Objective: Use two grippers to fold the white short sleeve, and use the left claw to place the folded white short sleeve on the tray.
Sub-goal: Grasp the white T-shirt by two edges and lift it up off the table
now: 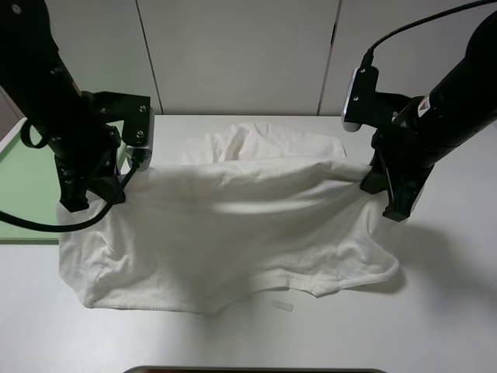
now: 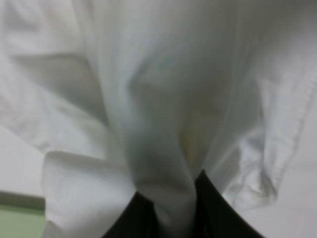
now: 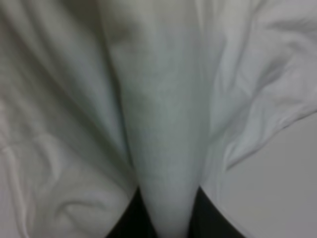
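Note:
The white short sleeve (image 1: 233, 233) hangs stretched between both arms above the table, its lower part draped on the surface. At the shirt's left edge, my left gripper (image 1: 128, 175) is shut on the cloth. On the opposite edge my right gripper (image 1: 373, 177) is likewise shut on it. In the left wrist view a bunch of white short sleeve (image 2: 168, 163) runs between the black fingers (image 2: 218, 213). The right wrist view shows the same: white short sleeve (image 3: 163, 148) pinched between dark fingers (image 3: 213, 218). The light green tray (image 1: 27, 186) lies at the far left, partly behind the left arm.
A small pale scrap (image 1: 283, 305) lies on the table just in front of the shirt's hem. A grey panelled wall (image 1: 241, 54) stands behind the table. A dark edge (image 1: 248, 371) shows at the bottom of the overhead view.

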